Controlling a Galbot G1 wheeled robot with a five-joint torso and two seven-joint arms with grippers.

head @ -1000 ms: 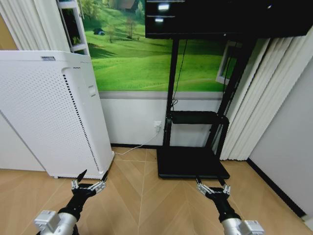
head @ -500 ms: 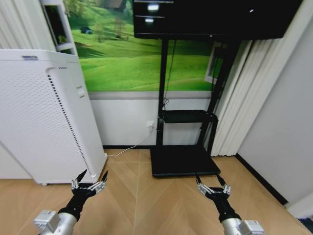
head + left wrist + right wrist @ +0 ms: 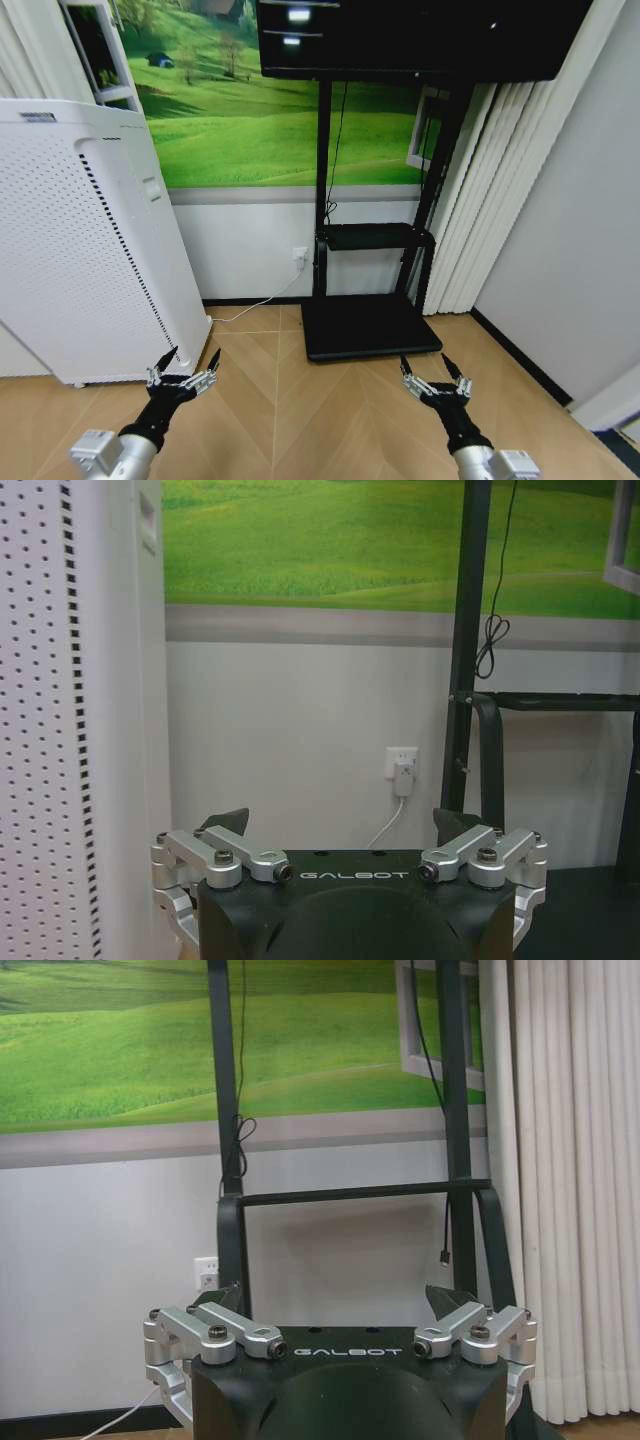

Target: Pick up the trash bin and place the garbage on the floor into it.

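A green meadow mural (image 3: 250,130) covers the upper wall above a white lower panel with a socket (image 3: 299,255). A black screen stand (image 3: 370,320) sits on the chevron wood floor (image 3: 300,420), a white perforated appliance (image 3: 80,240) to its left, pale curtains (image 3: 470,200) to its right.

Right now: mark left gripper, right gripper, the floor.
left gripper (image 3: 186,362), head view, midway between the open fingers.
right gripper (image 3: 424,366), head view, midway between the open fingers.
floor (image 3: 300,410), head view, bare parquet.
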